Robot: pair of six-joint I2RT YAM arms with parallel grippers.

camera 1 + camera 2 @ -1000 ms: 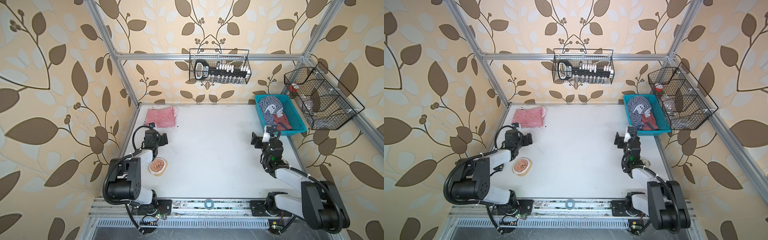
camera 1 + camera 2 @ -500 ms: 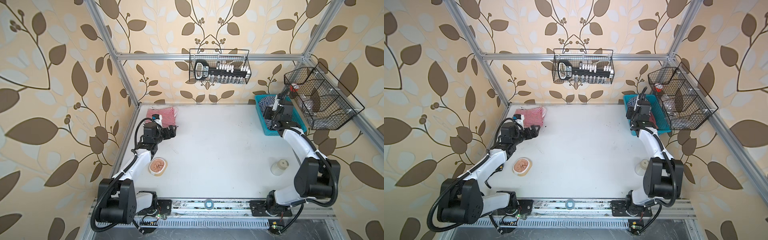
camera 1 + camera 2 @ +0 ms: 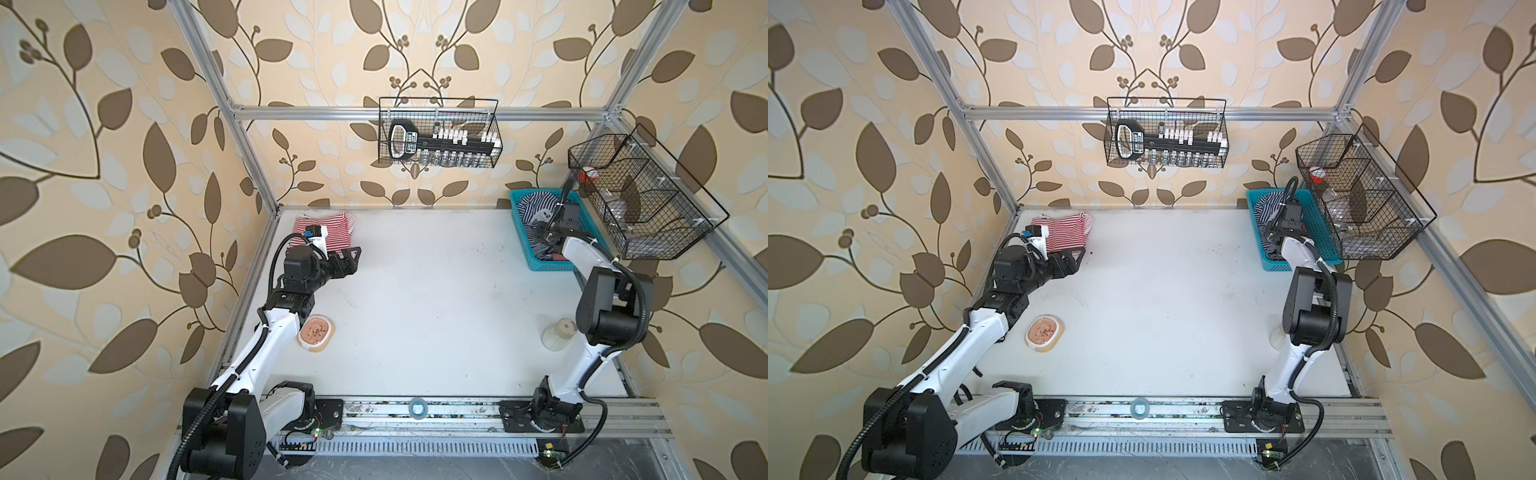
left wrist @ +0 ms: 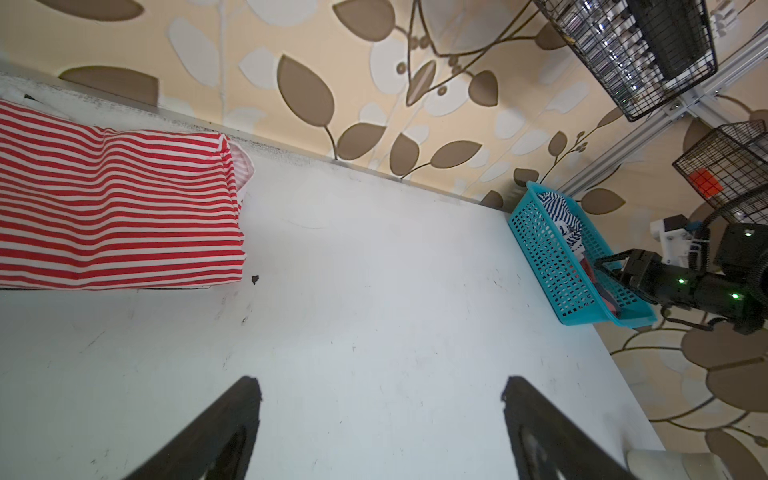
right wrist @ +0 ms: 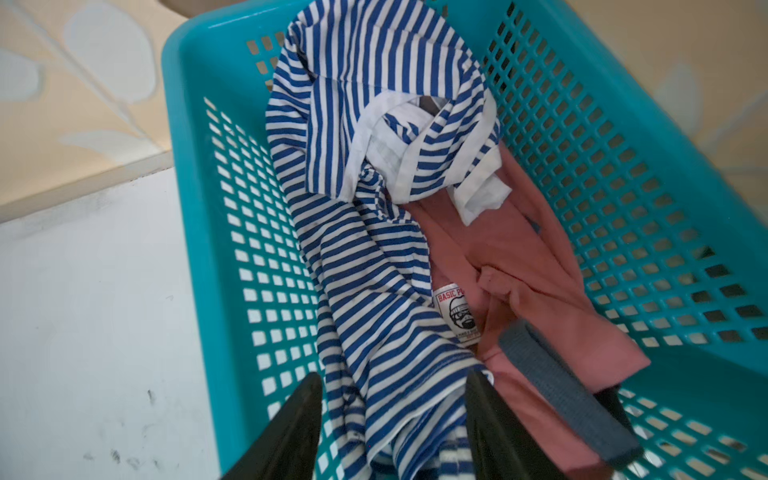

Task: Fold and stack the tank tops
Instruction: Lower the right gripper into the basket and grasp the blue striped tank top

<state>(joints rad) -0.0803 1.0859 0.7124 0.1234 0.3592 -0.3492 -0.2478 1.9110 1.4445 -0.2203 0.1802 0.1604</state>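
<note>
A folded red-white striped tank top (image 3: 328, 226) (image 4: 116, 208) lies at the table's far left corner. My left gripper (image 3: 353, 257) (image 4: 380, 388) hovers open just in front of it, over bare table, with nothing between its fingers. In the teal basket (image 3: 523, 237) (image 5: 199, 208) at the far right, a crumpled navy-white striped tank top (image 5: 365, 270) (image 3: 534, 208) lies over a dusty red one (image 5: 528, 270) with grey-blue trim. My right gripper (image 5: 392, 384) (image 3: 540, 232) reaches into the basket, its jaws half open over the navy-white top.
A small oval dish (image 3: 316, 332) sits beside the left arm. A clear cup (image 3: 557, 334) stands by the right arm's elbow. Wire baskets hang on the back wall (image 3: 438, 139) and on the right wall (image 3: 640, 195), just above the teal basket. A tape roll (image 3: 417, 408) lies on the front rail.
My right arm swung from beside the basket's front edge into the teal basket and its jaws narrowed over the navy-white cloth. The left arm stretched forward toward the red-white top, still open.
</note>
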